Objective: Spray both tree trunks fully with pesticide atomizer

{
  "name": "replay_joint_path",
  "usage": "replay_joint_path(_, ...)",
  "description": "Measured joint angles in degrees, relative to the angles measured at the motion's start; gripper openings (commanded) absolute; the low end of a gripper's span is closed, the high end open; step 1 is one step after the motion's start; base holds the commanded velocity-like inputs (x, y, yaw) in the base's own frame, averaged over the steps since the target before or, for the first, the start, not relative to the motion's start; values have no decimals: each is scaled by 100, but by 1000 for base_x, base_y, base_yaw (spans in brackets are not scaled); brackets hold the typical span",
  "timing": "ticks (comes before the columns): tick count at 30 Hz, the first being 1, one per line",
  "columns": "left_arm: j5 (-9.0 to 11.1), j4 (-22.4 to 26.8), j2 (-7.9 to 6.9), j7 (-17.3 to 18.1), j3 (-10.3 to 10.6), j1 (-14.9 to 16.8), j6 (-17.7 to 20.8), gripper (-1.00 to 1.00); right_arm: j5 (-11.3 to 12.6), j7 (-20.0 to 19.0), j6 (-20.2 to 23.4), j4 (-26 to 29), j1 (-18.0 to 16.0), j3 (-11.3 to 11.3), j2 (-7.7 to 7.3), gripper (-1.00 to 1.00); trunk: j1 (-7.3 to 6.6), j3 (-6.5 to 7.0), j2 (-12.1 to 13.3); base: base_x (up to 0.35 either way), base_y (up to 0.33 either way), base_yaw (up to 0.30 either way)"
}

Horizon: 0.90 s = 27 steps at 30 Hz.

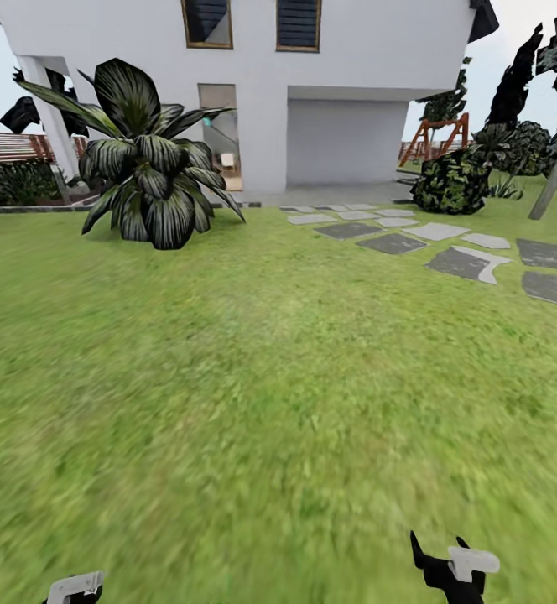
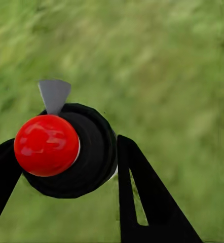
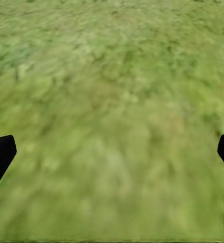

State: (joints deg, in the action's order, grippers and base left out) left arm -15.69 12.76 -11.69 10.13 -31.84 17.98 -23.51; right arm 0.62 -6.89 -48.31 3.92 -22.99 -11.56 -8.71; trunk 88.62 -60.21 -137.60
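Red-capped and black, the pesticide atomizer (image 2: 66, 149) sat pinched in the left hand (image 2: 61, 167), the right hand (image 3: 112, 152) spread empty, a leaning tree trunk (image 1: 554, 178) far right.

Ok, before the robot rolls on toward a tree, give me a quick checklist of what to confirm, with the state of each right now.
1. Atomizer in the left pincer: ok. In the left wrist view the pesticide atomizer, black with a red cap, sits between the two black fingers.
2. Nozzle direction: cannot tell. A grey tab sticks out beyond the red cap.
3. Right pincer free: ok. It is open over bare grass.
4. Target trunk ahead: not ok. The head view faces the white house and a short palm; one grey trunk leans at the far right edge.
5. Path forward: ok. Open lawn, stepping stones to the right.
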Motion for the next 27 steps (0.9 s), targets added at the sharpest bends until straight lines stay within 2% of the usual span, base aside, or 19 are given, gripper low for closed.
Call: replay_joint_path(27, 0, 0, 0, 0, 0, 0, -3, -100, 0, 0, 0, 0, 0, 0, 0, 100, 0, 0, 0, -106, -257, -300)
